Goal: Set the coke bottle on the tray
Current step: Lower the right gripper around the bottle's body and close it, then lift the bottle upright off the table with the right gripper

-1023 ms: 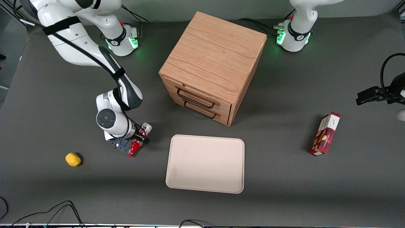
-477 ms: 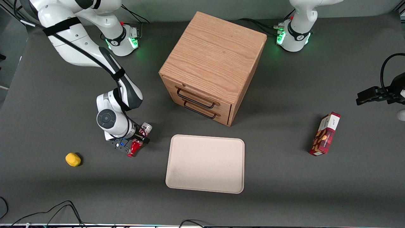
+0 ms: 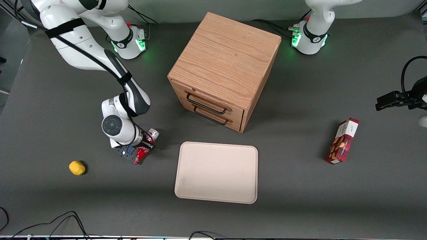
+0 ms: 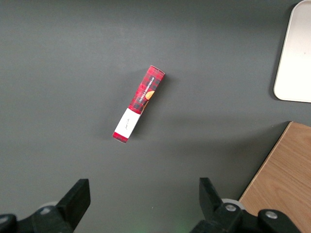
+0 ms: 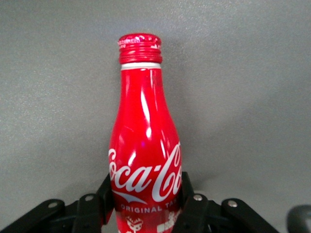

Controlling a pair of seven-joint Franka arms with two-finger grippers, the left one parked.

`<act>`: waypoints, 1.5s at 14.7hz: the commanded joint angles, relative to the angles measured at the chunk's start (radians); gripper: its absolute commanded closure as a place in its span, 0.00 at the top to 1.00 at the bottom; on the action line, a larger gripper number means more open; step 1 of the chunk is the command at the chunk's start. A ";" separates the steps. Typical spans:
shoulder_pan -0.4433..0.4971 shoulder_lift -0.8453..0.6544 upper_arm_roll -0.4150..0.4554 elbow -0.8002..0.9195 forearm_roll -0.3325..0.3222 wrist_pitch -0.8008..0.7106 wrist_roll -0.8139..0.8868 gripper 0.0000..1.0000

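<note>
Gripping the coke bottle, the tool beside the tray.

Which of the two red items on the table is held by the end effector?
The coke bottle, gripped at its lower body by the end effector beside the tray; the snack box lies untouched toward the parked arm's end.

One coke bottle, tray, cabinet, snack box, perhaps a lemon.
</note>
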 commanded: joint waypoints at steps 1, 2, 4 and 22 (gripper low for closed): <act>-0.002 0.012 -0.002 0.016 -0.025 0.009 0.033 0.00; -0.002 0.012 -0.002 0.018 -0.025 0.009 0.033 0.00; -0.005 0.009 -0.002 0.016 -0.025 0.009 0.031 0.00; -0.103 -0.407 0.010 0.507 0.106 -1.071 -0.349 0.00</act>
